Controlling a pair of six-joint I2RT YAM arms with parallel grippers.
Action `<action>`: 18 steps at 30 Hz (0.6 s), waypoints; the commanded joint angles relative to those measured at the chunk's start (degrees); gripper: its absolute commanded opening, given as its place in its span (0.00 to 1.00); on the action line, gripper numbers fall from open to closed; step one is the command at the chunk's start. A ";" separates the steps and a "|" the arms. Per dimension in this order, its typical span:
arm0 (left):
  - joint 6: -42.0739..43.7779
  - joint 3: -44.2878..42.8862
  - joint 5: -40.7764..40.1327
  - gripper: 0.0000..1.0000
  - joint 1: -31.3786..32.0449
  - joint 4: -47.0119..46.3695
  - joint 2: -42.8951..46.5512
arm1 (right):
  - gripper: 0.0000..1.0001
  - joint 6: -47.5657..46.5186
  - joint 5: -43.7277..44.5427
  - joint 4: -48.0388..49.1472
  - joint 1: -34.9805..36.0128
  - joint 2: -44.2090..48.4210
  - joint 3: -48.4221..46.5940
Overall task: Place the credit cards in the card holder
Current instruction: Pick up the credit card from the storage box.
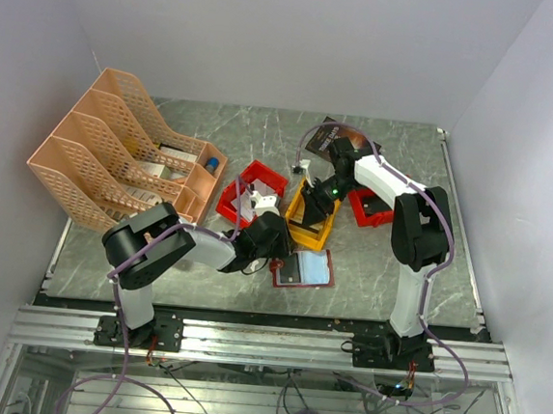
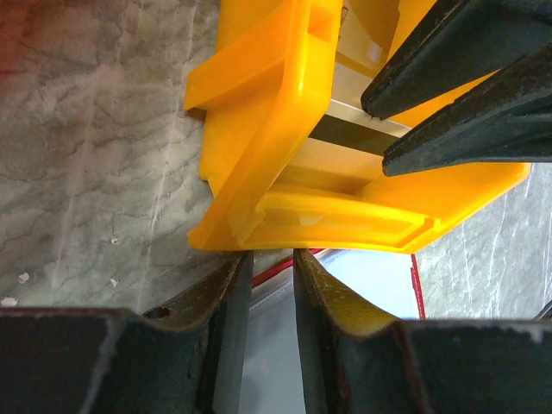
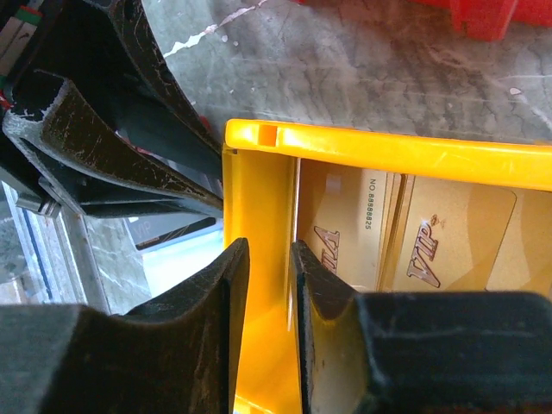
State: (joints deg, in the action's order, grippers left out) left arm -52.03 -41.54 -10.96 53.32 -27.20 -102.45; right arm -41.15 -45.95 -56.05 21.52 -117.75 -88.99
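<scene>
The yellow bin [image 1: 305, 233] holds several pale credit cards [image 3: 345, 216] printed "VIP"; one with a dark stripe shows in the left wrist view [image 2: 354, 134]. My right gripper [image 1: 313, 208] [image 3: 269, 250] is part open around the yellow bin's wall [image 3: 259, 190]. The card holder [image 1: 305, 268] lies open in front of the bin, pale bluish pockets up [image 2: 362, 280]. A dark card [image 3: 164, 231] lies on it. My left gripper [image 1: 279, 250] [image 2: 272, 259] hovers low over the holder's left edge. Its jaws stand a narrow gap apart with nothing between them.
A red bin [image 1: 252, 190] stands left of the yellow bin and another red bin [image 1: 370, 207] stands right of it. A dark booklet [image 1: 326, 136] lies behind them. An orange file rack [image 1: 117, 145] fills the back left. My two grippers are close together at the bin's near corner.
</scene>
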 commanded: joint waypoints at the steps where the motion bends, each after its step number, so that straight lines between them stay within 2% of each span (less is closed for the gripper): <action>1: 0.79 -1.44 -1.12 0.36 -1.04 -2.51 -0.23 | 0.28 0.17 -1.25 -2.32 0.72 -0.82 1.42; 10: 0.62 -0.82 -1.25 0.36 -1.19 -2.91 0.41 | 0.29 0.80 -1.38 -1.60 0.72 -0.96 2.33; 15: 0.70 -0.84 -0.95 0.36 -1.20 -2.78 0.46 | 0.13 0.06 -1.65 -2.49 0.72 -1.39 2.14; 18: 0.70 -0.51 -0.90 0.36 -1.18 -3.11 0.74 | 0.11 -0.07 -1.98 -2.74 0.72 -1.52 1.98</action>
State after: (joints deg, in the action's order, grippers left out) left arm -52.01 -41.54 -10.83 53.28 -27.18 -102.45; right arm -40.91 -47.55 -56.01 21.34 -117.75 -88.49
